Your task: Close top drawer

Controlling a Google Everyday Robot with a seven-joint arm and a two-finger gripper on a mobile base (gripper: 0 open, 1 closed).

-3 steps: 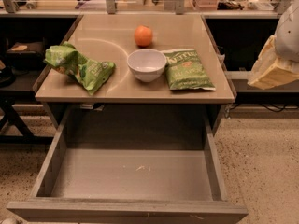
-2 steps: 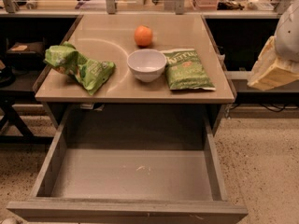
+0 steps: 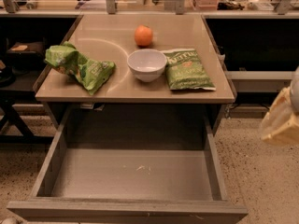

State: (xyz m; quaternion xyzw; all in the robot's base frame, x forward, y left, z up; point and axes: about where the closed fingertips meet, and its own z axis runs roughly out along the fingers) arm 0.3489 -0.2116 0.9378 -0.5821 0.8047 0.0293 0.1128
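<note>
The top drawer [image 3: 135,176] stands pulled far out from under the table, with its flat front [image 3: 126,213] along the bottom of the view. Its dusty grey inside is empty apart from small pale marks near the middle. My gripper [image 3: 281,121] shows only as a pale cream shape at the right edge, beside and to the right of the drawer's right side wall [image 3: 214,164] and apart from it. It touches nothing that I can see.
On the tan tabletop [image 3: 117,85] lie a crumpled green bag [image 3: 78,66], a white bowl [image 3: 146,64], an orange [image 3: 143,35] and a flat green chip bag [image 3: 188,69]. Dark shelving flanks the table. Speckled floor [image 3: 261,181] lies to the right.
The pale arm shape at the right edge has moved lower, from beside the tabletop to beside the open drawer. The drawer and the table's objects have not moved.
</note>
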